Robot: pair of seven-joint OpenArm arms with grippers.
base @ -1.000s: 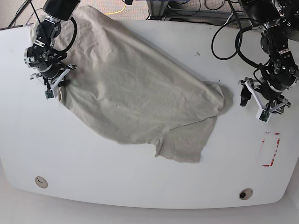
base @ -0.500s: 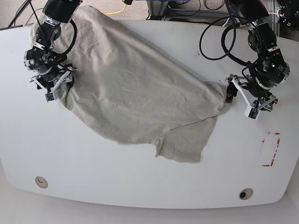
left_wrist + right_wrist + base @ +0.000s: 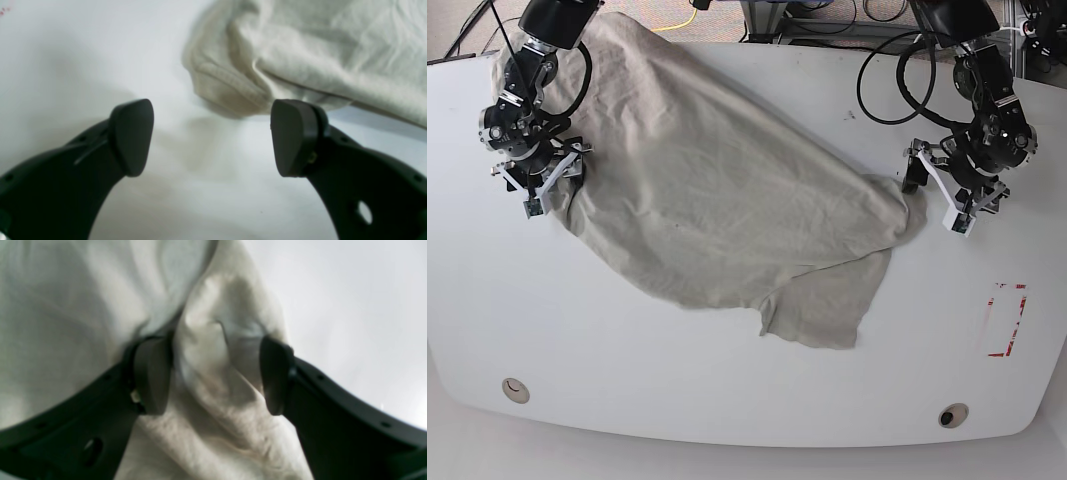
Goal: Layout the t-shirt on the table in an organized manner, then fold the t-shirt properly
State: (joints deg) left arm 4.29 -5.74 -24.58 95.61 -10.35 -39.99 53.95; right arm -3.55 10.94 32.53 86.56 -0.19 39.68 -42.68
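shirt: t-shirt [image 3: 727, 190] lies diagonal across the table [image 3: 727, 400], upper left to centre right, crumpled, one flap trailing toward lower centre
layout: not done; outline skewed, sleeves and hem not squared
fold: not started
left gripper [image 3: 211, 136]: jaws wide, nothing between them, well above bare table just beside the shirt's right-hand bunched edge
right gripper [image 3: 217, 373]: jaws parted around a raised ridge of cloth at the shirt's upper-left edge; pads look clear of it, so no grip as far as I can tell
left to do: straighten flat, then fold
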